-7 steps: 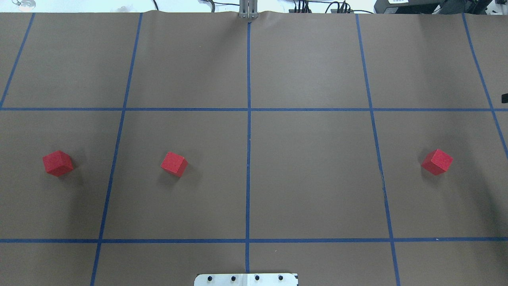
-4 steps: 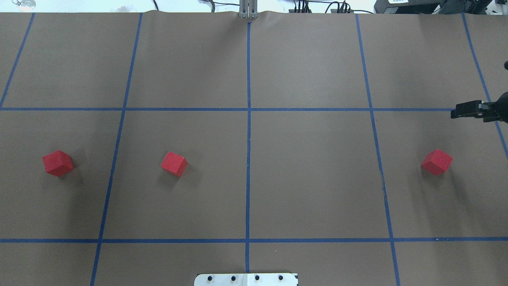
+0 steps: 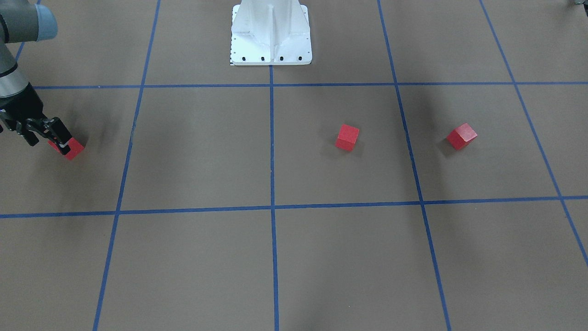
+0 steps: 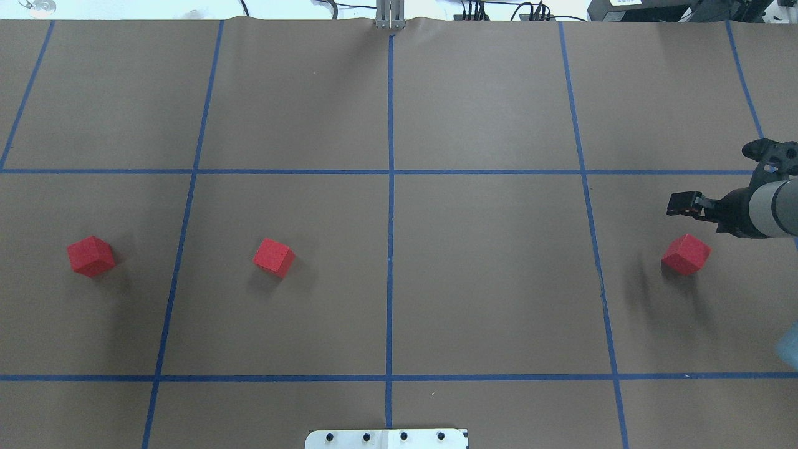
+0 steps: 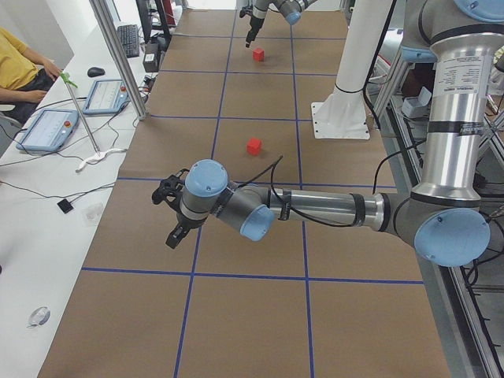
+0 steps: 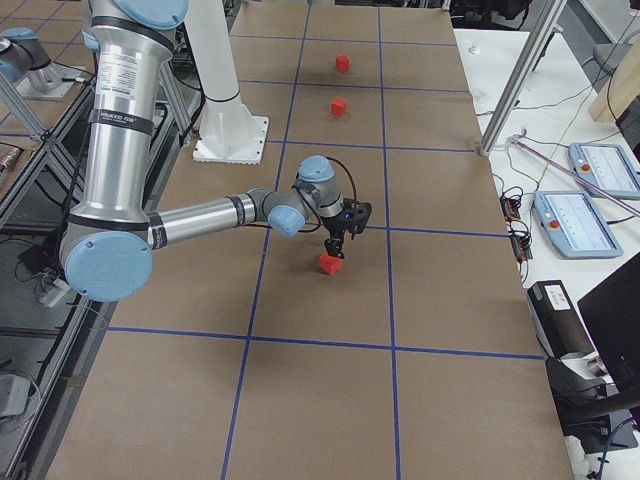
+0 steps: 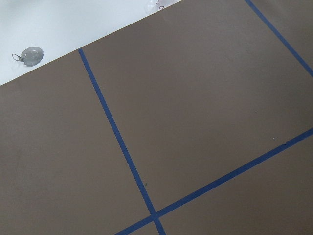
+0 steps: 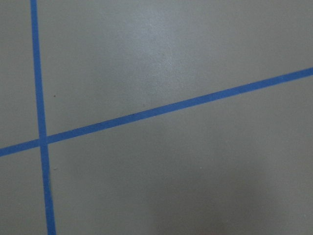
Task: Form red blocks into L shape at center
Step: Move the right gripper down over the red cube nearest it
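Note:
Three red blocks lie apart on the brown surface: one at the left (image 4: 91,255), one left of the middle (image 4: 274,257) and one at the right (image 4: 686,254). The center (image 4: 389,274) on the blue tape line holds nothing. My right gripper (image 4: 679,204) comes in from the right edge. It hovers open just over the right block (image 6: 331,263), one finger (image 3: 62,138) overlapping that block (image 3: 73,150) in the front-facing view. My left gripper (image 5: 173,235) shows only in the exterior left view, low over bare surface; I cannot tell whether it is open or shut.
The white robot base (image 3: 271,32) stands at the table's near middle edge. An aluminium post (image 5: 118,55) and a side desk with tablets (image 5: 47,126) flank the table. A seated person (image 5: 20,63) is at that desk.
The right arm has come in from the right edge and moved down toward the right block. All three blocks lie where they were.

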